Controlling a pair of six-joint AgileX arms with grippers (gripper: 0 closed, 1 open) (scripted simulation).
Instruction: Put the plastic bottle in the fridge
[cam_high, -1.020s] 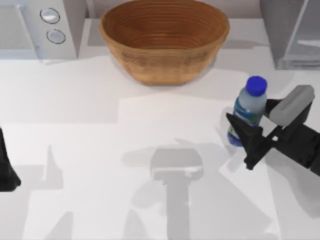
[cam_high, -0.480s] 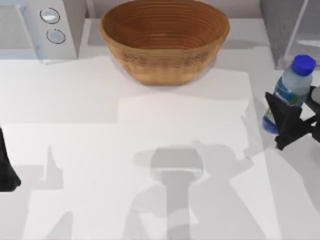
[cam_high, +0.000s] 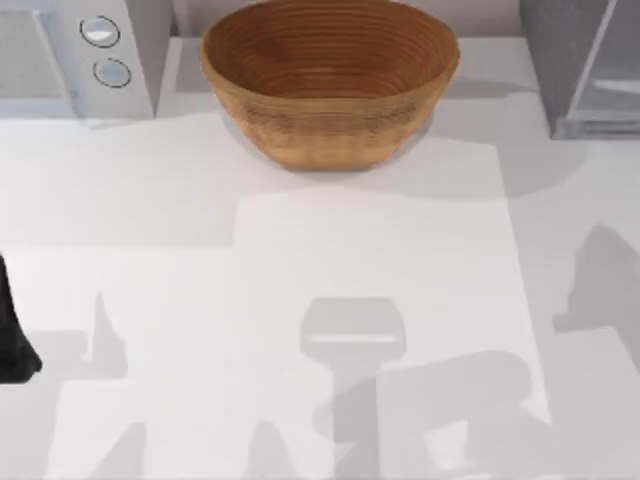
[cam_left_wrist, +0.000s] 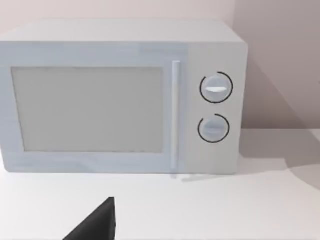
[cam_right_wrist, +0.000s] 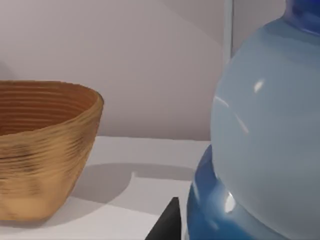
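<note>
1. In the right wrist view the small translucent pale plastic bottle (cam_right_wrist: 265, 130) with its blue label band sits very close to the camera, and a dark finger (cam_right_wrist: 167, 222) of the right gripper shows just beside its lower part. That gripper is clamped on the bottle.
2. Past the bottle in that view, the round woven wicker bowl (cam_right_wrist: 42, 150) stands upright on the white tabletop (cam_right_wrist: 140, 165), apart from the bottle, with a plain pale wall behind it.
3. In the top view the same bowl (cam_high: 330, 80) sits at the middle of the tabletop's far edge.
4. The large dark-grey fridge with its pale glassy door panel (cam_high: 590, 65) stands at the far right corner.
5. The light-grey microwave with two round knobs (cam_high: 75, 55) stands at the far left corner.
6. The left arm (cam_high: 12, 335) rests as a dark shape at the left edge of the tabletop, parked. Its wrist view faces the microwave (cam_left_wrist: 120, 97), and a dark finger tip (cam_left_wrist: 97, 225) shows low in front; I cannot tell how its fingers stand.
</note>
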